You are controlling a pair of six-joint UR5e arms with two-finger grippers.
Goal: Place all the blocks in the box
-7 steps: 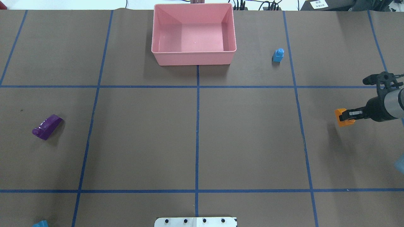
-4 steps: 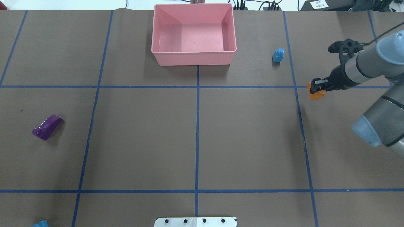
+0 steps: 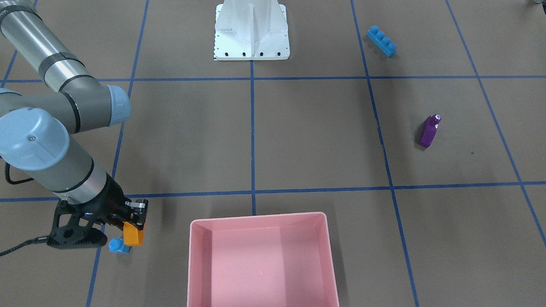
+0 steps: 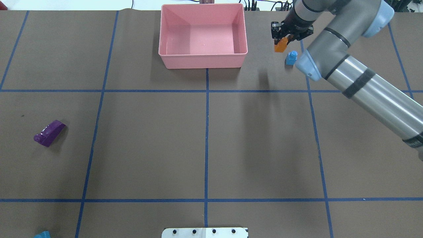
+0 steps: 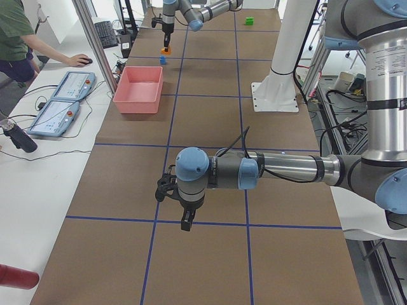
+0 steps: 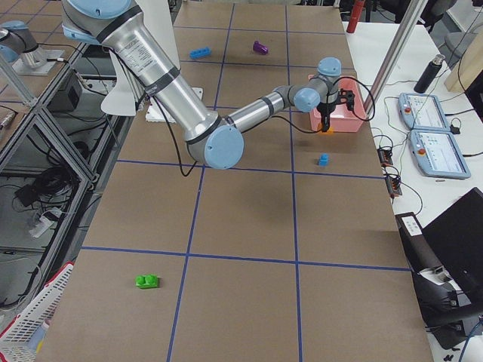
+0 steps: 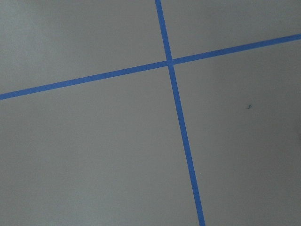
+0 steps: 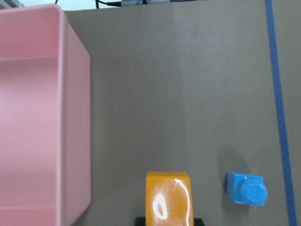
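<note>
My right gripper [image 4: 282, 41] is shut on the orange block [image 4: 280, 46], holding it above the table just right of the pink box [image 4: 202, 61], which has nothing in it. The small blue block [image 4: 291, 58] stands on the table right beside the orange one [image 8: 169, 200]. At the left lies the purple block [image 4: 49, 133]. The long blue block [image 3: 382, 41] rests near the robot's side, and the green block [image 6: 147, 281] sits far off to the right. My left gripper [image 5: 186, 222] shows only in the exterior left view, over bare table; I cannot tell whether it is open or shut.
The white robot base [image 3: 251, 32] stands at the near middle of the table. Blue tape lines grid the brown surface. A person sits at a side desk [image 5: 38, 127] with tablets beyond the box. The left wrist view holds only table and tape.
My right arm has carried the orange block from the table's right side far forward and leftward, ending close to the box and above the small blue block's spot. The other blocks stayed put.
</note>
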